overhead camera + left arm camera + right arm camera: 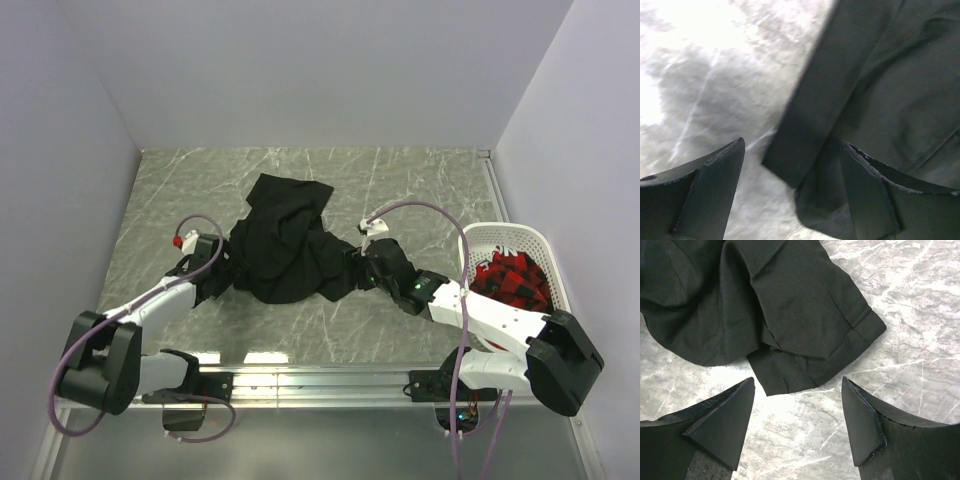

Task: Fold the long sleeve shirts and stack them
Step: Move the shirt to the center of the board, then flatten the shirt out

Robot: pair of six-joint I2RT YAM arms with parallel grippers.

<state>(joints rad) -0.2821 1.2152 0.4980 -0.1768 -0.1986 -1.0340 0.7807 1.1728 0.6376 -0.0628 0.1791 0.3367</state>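
One black long sleeve shirt (285, 245) lies crumpled on the marble table top, mid-table. My left gripper (215, 270) is low at its left edge, my right gripper (360, 265) at its right edge. In the left wrist view the left gripper (792, 145) stands open, with a flat black sleeve end (800, 150) lying between its fingers (715, 185), apart from both. In the right wrist view the right gripper (798, 381) is open over bare table, and a black cuff (785, 372) lies just beyond its fingertips.
A white plastic basket (500, 230) stands at the right edge and holds red and black cloth (515, 280). White walls close in the table at the back and on both sides. The arm bases sit on the rail along the near edge.
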